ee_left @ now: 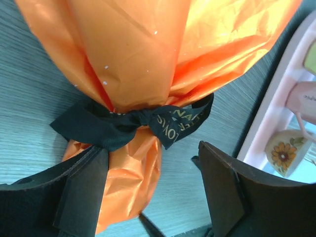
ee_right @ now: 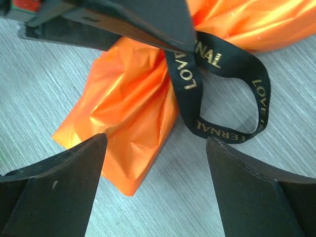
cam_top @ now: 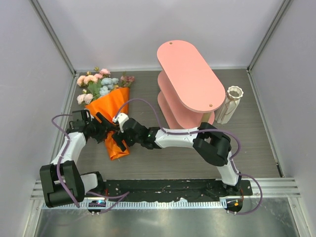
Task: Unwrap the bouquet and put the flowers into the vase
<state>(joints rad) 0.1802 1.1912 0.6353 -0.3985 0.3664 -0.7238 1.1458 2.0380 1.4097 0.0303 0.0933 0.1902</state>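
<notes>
**Top and wrist views.** At lower left of centre we find the left gripper (ee_left: pixel 150 159) and right gripper (ee_right: pixel 157 142) meeting over the narrow tail of the bouquet (cam_top: pixel 114 114), which lies on the tabletop (cam_top: pixel 153 165). Both sets of jaws stand released, each straddling the orange paper beside the knotted black ribbon (ee_left: pixel 116 127). Farther up, the flowers (cam_top: pixel 98 84) fan toward the upper left. At the right, the vase (cam_top: pixel 230 104) stands upright just beside the pink shelf (cam_top: pixel 190 76).
</notes>
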